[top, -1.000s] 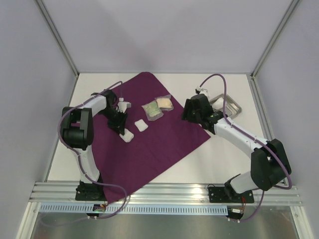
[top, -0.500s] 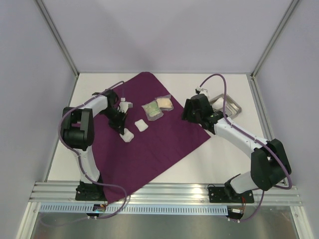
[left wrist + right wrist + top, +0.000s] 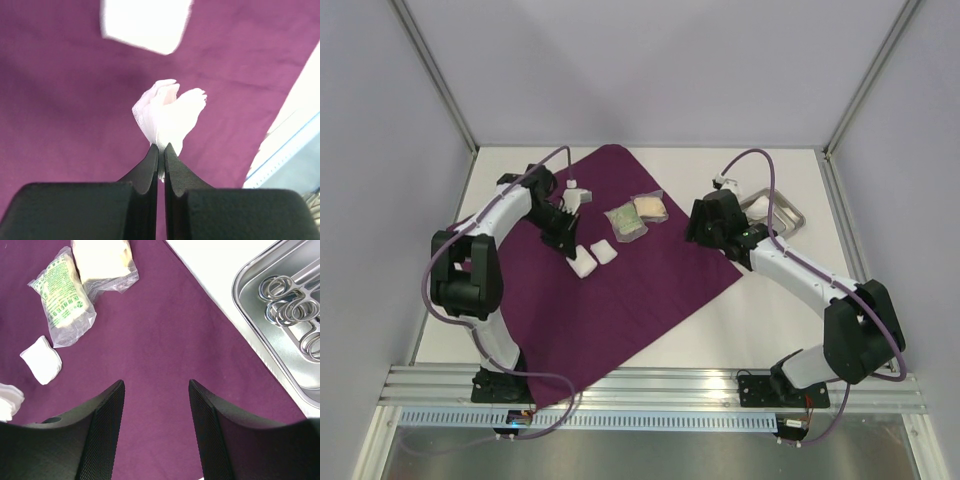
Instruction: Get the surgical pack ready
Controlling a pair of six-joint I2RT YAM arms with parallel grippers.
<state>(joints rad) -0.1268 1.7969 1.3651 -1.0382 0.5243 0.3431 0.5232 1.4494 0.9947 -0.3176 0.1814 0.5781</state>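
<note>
- The purple cloth point(image 3: 640, 290) lies spread flat on the table point(image 3: 720, 325).
- The left gripper point(image 3: 161, 147) is pinched on a crumpled gauze square point(image 3: 167, 117) over the cloth's left part. The gauze hangs clear of the fabric.
- A second gauze square point(image 3: 605, 252) lies just beside it, and the clear packets point(image 3: 62, 300) lie toward the cloth's far edge.
- The right gripper point(image 3: 156, 385), jaws wide and holding nothing, hovers over the cloth's right side.
- The steel tray point(image 3: 240, 285), holding the forceps point(image 3: 290, 305), sits just off the cloth's right edge.
</note>
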